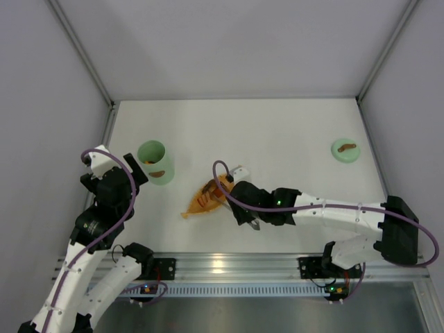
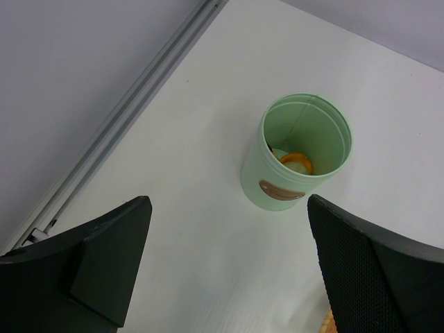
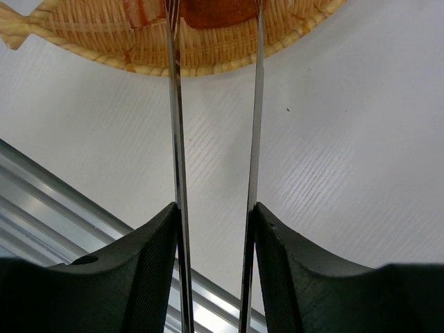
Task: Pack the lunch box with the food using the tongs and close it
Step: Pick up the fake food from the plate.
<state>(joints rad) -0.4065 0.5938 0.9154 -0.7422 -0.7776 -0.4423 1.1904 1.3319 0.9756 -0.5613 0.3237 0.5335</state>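
The mint-green lunch box [image 2: 284, 191] stands upright and open on the table [image 1: 277, 139], with an orange ring of food [image 2: 297, 161] and a white piece inside. Its lid [image 1: 345, 150] lies far off at the back right. My left gripper [image 2: 232, 277] hovers open just short of the tub, holding nothing. My right gripper [image 3: 215, 229] is shut on the tongs [image 3: 255, 125], one slim arm against each finger. The tongs' arms stand apart and reach over the orange leaf tray [image 3: 229, 59], where a red-brown piece of food [image 3: 215, 10] lies between them. Their tips are cut off by the frame edge.
The leaf tray [image 1: 198, 205] sits at the table's near middle, between the tub [image 1: 155, 161] and my right arm [image 1: 326, 211]. An aluminium rail [image 1: 222, 263] runs along the near edge. White walls close in the left, back and right sides.
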